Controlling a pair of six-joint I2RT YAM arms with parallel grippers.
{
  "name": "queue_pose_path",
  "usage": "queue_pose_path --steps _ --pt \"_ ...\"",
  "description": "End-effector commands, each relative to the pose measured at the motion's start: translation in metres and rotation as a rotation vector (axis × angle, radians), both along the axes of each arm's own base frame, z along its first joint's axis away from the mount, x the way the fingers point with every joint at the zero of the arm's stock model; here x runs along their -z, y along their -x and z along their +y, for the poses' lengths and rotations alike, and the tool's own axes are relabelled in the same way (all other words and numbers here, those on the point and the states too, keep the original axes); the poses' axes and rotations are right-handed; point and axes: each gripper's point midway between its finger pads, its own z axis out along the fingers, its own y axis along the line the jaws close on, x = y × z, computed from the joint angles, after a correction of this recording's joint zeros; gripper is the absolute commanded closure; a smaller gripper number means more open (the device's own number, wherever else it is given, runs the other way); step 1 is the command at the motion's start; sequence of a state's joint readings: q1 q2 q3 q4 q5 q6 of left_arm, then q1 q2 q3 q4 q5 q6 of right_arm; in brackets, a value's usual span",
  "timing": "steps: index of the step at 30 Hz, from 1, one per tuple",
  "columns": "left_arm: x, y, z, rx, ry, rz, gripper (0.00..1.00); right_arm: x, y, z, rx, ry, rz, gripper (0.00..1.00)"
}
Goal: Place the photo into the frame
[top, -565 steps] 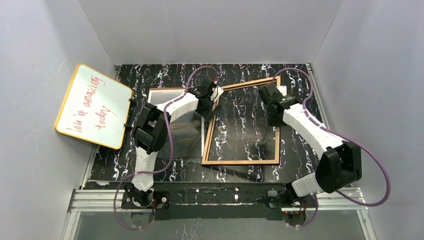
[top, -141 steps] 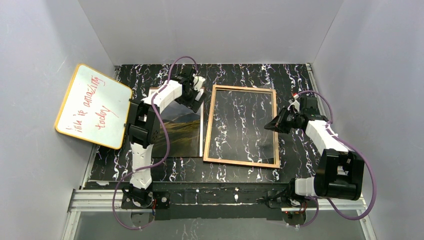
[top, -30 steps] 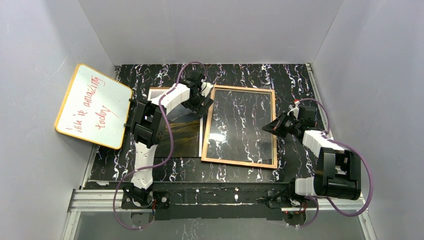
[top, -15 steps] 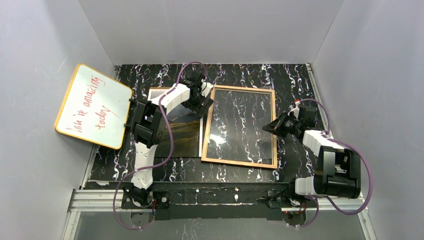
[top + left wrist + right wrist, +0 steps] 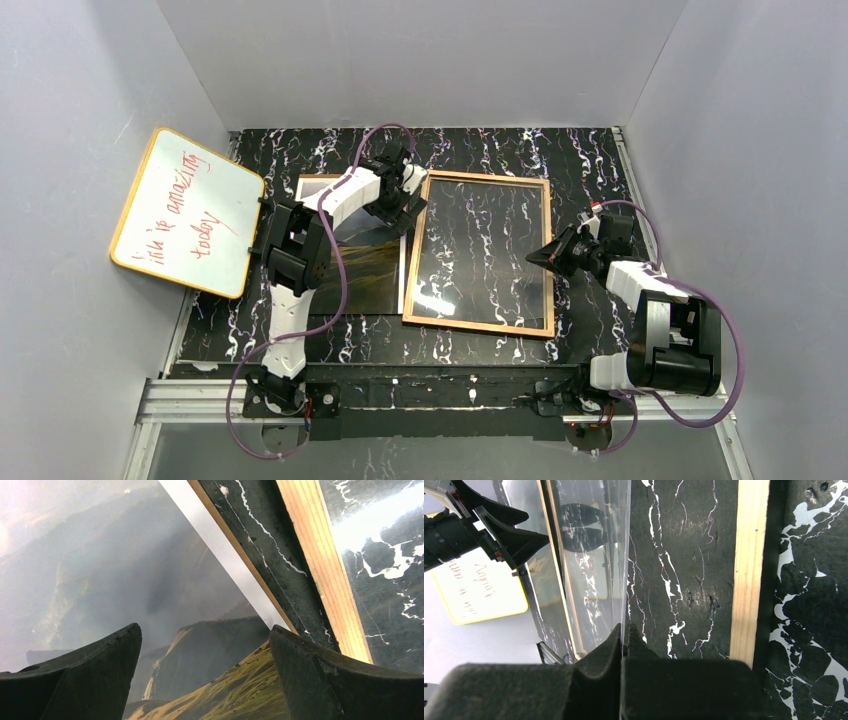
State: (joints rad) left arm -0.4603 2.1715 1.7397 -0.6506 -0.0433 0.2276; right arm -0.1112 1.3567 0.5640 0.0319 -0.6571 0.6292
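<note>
The photo (image 5: pixel 365 268), a mountain print with a white border, lies flat left of centre. It fills much of the left wrist view (image 5: pixel 125 575). The frame (image 5: pixel 488 177) lies tan side up right of it; its wooden edge also shows in the left wrist view (image 5: pixel 325 570) and the right wrist view (image 5: pixel 749 570). My left gripper (image 5: pixel 405 207) hovers open over the photo's upper right part (image 5: pixel 204 628), empty. My right gripper (image 5: pixel 548 256) is shut on the right edge of a clear plastic sheet (image 5: pixel 470 255), which lies over the frame's opening with that edge raised (image 5: pixel 594 555).
A yellow-edged whiteboard (image 5: pixel 187 210) with red writing leans against the left wall. A thin tan board edge (image 5: pixel 235 550) shows under the photo's border. Grey walls close the back and both sides. The black marbled table (image 5: pixel 590 165) extends to the right of the frame.
Almost nothing has moved in the last second. Much earlier the frame lay skewed and the clear sheet covered the photo; now the frame is slightly askew and the sheet is over it.
</note>
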Motion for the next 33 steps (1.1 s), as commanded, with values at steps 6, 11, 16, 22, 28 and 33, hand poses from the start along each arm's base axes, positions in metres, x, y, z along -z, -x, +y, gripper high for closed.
queue_pose_path --steps 6,11,16,22,28,33 --pt "-0.008 0.000 -0.002 0.014 -0.003 -0.020 0.02 -0.025 -0.009 0.006 -0.037 -0.037 -0.145 0.99" --pt "0.000 0.001 -0.004 0.018 -0.011 -0.008 0.02 -0.056 -0.006 0.016 -0.092 -0.101 -0.288 0.99" --pt "0.005 0.002 -0.006 0.019 -0.013 0.002 0.02 -0.061 -0.006 0.017 -0.098 -0.108 -0.313 0.99" --pt "0.006 0.003 -0.006 0.023 -0.015 0.002 0.02 -0.047 -0.010 0.015 -0.075 -0.113 -0.252 0.99" --pt "0.008 0.004 -0.006 0.027 -0.019 0.008 0.02 -0.045 -0.013 0.015 -0.068 -0.113 -0.253 0.99" --pt "0.011 0.005 -0.006 0.029 -0.023 0.014 0.02 -0.059 -0.009 0.018 -0.091 -0.133 -0.314 0.99"
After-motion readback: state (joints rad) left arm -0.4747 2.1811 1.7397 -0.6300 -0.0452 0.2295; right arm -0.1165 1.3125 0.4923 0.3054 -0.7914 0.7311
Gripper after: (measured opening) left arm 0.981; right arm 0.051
